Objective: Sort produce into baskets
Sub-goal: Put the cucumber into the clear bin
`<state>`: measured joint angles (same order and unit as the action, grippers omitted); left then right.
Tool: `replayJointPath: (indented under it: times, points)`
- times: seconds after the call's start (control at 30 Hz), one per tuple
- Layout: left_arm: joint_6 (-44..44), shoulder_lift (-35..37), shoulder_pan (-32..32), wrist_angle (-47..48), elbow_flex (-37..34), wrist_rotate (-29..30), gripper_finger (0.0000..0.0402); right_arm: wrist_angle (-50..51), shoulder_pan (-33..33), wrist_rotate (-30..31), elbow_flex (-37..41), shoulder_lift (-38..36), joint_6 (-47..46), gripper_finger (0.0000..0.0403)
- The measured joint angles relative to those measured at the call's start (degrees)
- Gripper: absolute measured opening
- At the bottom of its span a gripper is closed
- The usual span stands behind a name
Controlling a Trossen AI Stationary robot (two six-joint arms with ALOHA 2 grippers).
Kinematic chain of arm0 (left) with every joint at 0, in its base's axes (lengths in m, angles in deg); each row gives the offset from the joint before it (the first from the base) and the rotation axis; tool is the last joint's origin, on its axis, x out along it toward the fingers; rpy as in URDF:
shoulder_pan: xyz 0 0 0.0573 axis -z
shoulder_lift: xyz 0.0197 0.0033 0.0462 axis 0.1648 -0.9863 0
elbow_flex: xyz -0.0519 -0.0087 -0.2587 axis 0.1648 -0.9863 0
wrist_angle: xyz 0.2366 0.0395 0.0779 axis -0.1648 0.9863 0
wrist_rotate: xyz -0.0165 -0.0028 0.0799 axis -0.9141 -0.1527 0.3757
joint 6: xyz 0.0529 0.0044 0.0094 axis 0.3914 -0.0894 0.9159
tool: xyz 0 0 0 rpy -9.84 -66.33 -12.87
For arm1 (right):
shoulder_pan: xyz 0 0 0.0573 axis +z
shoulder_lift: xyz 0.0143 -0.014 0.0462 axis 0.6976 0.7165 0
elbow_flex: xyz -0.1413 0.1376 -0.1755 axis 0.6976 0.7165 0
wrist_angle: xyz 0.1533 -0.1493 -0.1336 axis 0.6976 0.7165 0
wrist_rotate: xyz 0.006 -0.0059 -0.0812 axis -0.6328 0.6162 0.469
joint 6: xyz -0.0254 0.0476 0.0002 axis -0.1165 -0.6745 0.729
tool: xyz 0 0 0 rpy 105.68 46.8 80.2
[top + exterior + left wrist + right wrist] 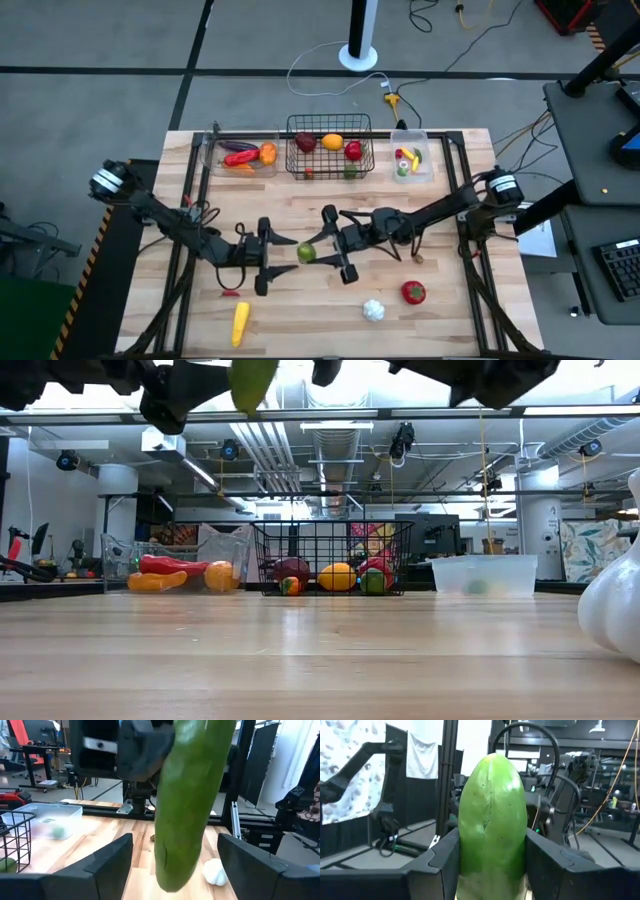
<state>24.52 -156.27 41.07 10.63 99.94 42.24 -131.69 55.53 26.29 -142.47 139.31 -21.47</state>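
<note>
Frame centre, above table (440,320): right claw (327,252) pinching green cucumber (306,253); left claw (285,254) spread either side, not touching it.

Left gripper (283,257) fingers spread; right gripper (326,247) fingers clamped.

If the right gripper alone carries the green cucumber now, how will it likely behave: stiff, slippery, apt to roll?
The green cucumber looks smooth and glossy, so it may slip between the right gripper fingers. It holds its shape, so it is probably stiff. Being rounded, it would likely roll if dropped. The left gripper stands open beside it.
</note>
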Motion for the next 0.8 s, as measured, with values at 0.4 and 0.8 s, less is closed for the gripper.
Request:
replayJointPath:
  times: [0.4,0.8]
  points:
    - [3.6,-4.7,-0.3,0.0,3.8,-0.1,0.0239,0.9,0.1,-0.1,-5.0,3.4,2.1,0.0171]
    - [0.9,-4.7,-0.3,0.5,3.7,0.8,0.0138,2.0,0.1,0.6,-4.6,2.9,-0.7,0.0208]
